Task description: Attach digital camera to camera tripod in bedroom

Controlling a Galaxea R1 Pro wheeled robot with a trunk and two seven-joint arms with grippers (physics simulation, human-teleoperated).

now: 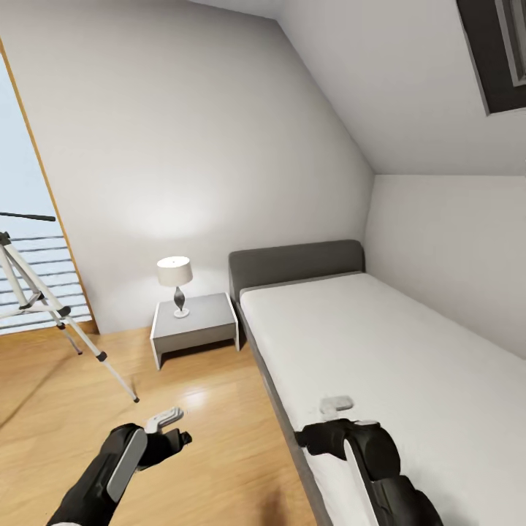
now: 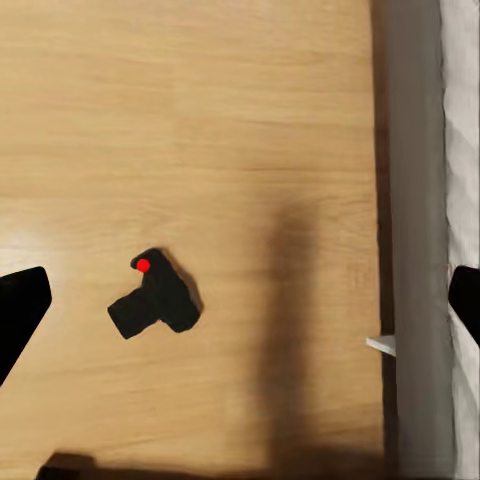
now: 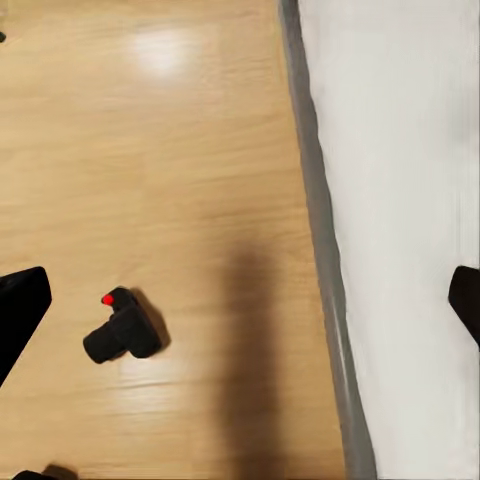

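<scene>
One digital camera point(image 2: 153, 297) below left pincer point(image 2: 240, 300)

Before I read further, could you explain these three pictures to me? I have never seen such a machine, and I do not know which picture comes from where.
It is a simulated two-armed robot in a bedroom. The large picture is from its head camera: the left gripper hangs over the wood floor, the right gripper over the bed. The camera tripod stands by the window, and a lamp sits on a nightstand. The two small pictures come from cameras near each gripper, looking down. Both show the digital camera lying on the floor beside the bed. Both grippers are open, holding nothing.
</scene>
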